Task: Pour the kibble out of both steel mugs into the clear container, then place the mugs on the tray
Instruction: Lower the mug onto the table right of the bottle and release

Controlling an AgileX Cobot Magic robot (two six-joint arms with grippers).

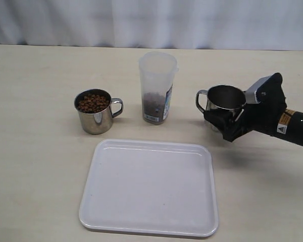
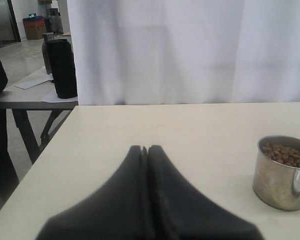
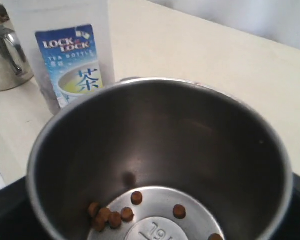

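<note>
The right jaws are clamped wide around the body of a short, shiny stainless-steel mug (image 1: 226, 98). It is upright, with its looped handle turned toward the middle of the pale counter (image 1: 35, 151). I cannot tell whether this held mug rests on the counter or hangs just above it. Inside it, only a few small round dark-brown kibble pellets (image 3: 110, 217) lie on the bottom. Near it stands the tall translucent plastic container (image 1: 157, 88) with a blue-and-white label (image 3: 72, 65), pellets filling its lower part. Beyond the container sits a second steel mug (image 1: 95, 112), heaped with pellets, handle toward the container. The left jaws are pressed together on nothing, well above counter height, away from that second steel mug. The large flat white rectangular tray (image 1: 149, 186) lies in front of all three, touching none.
</note>
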